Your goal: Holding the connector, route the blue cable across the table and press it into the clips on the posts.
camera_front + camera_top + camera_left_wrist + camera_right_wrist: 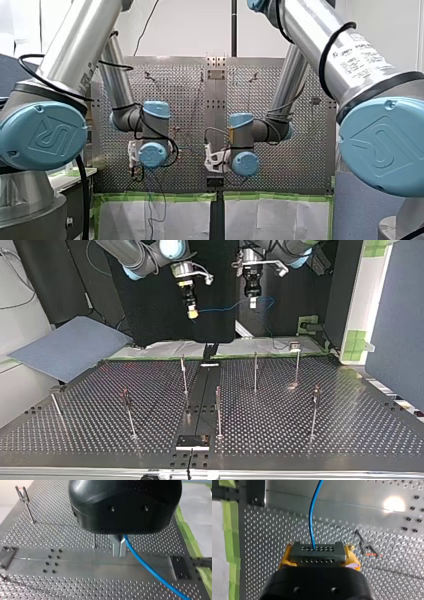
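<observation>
The worktop (350, 425) is a metal plate punched with a fine grid of holes, with a smooth bare strip (87, 562) down its middle and green tape (229, 530) along the edge on the arms' side. Thin steel posts (255, 372) stand upright across it, each topped by a small clip.

Both arms hang high over the middle of that taped edge. My right gripper (192, 314) has its jaws clenched on the connector (317, 553), a dark grey rectangular block pinched between two yellow pads (286, 559). The block's long axis lies across the jaws, pad to pad, and its face (two neat rows of small round holes) points away from the wrist.

The blue cable (311, 530), thin and glossy, leaves the upper row of holes straight ahead. In the top view it then runs nearly level along the taped edge, sagging a little, to my left gripper (253, 302). That gripper's narrow metal fingers (117, 547) are pressed together around the cable, which trails on past them. It touches no post.
</observation>
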